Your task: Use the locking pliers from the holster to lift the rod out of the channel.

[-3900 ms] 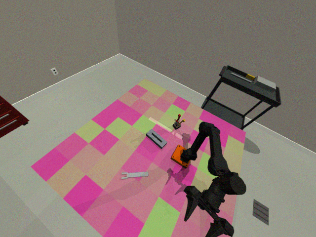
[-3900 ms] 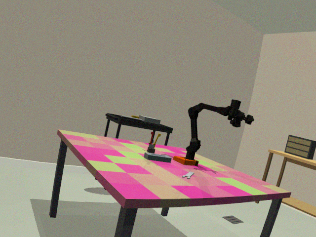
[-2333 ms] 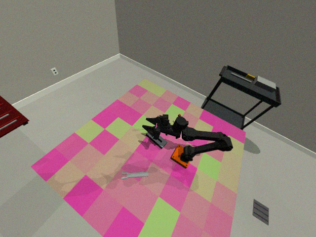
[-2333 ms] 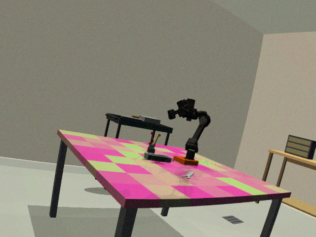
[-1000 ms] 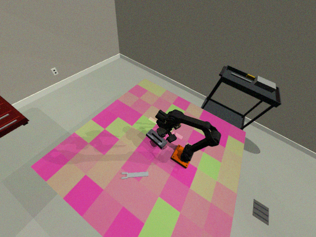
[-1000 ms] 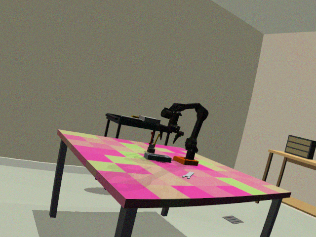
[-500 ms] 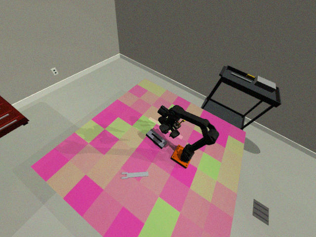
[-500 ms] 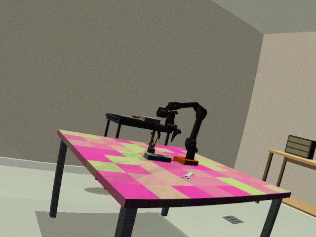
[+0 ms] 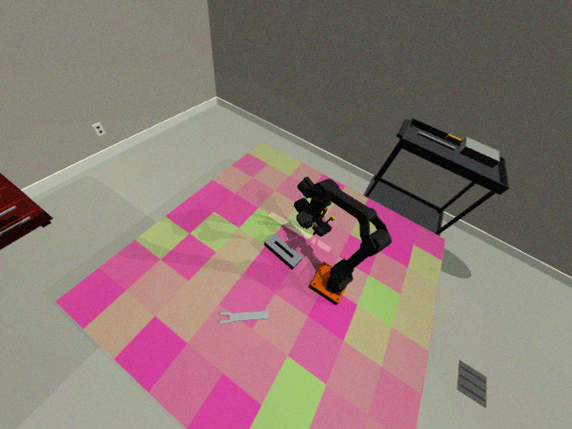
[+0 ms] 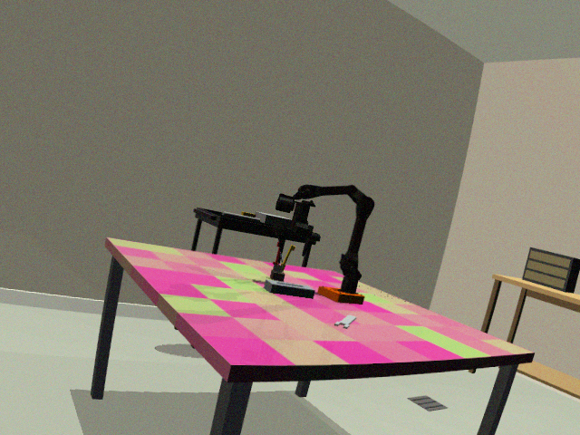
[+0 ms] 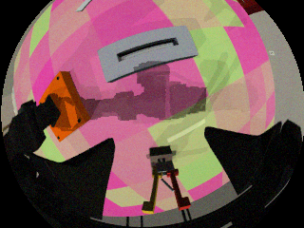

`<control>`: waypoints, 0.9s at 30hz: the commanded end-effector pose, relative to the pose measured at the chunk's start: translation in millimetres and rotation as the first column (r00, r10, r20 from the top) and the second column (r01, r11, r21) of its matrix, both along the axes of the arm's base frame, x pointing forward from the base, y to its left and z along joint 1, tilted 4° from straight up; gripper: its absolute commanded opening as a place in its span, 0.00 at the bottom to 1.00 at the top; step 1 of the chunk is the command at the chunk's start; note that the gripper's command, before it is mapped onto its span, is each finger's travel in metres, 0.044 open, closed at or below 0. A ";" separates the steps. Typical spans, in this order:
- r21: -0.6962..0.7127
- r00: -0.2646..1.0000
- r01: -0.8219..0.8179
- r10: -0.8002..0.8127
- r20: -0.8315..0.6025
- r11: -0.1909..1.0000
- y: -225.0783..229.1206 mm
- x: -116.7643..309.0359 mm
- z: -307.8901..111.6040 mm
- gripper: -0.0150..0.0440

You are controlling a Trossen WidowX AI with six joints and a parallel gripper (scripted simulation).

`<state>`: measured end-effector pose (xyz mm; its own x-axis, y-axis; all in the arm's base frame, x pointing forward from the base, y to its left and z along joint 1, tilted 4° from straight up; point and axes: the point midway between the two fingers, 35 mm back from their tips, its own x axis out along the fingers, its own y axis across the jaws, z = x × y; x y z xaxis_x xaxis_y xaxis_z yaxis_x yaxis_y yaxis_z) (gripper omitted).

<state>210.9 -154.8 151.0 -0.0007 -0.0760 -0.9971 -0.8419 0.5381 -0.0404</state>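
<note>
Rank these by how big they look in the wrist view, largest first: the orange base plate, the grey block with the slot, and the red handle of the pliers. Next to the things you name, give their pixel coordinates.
1. Grey slotted block [image 9: 273,243] [image 10: 289,291] [image 11: 111,64]
2. Orange base plate [image 9: 317,284] [image 10: 327,294] [image 11: 82,111]
3. Red plier handle [image 11: 179,191]

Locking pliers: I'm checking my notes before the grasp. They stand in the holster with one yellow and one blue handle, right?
Not quite: the second handle is red, as the wrist view shows. The locking pliers do stand in the holster.
</note>
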 end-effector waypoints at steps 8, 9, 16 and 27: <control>-0.008 1.000 0.003 -0.003 0.001 1.000 -44.6 -27.2 3.7 1.00; -0.008 1.000 0.003 -0.003 0.001 1.000 -48.1 -29.5 3.2 1.00; -0.011 1.000 0.003 -0.003 -0.001 1.000 -71.7 -44.6 0.2 1.00; -0.013 1.000 0.003 -0.003 -0.002 1.000 -93.4 -58.6 0.9 1.00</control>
<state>157.1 -239.1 150.2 -0.0081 -0.0845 -0.9964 -0.8415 0.5389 -0.0388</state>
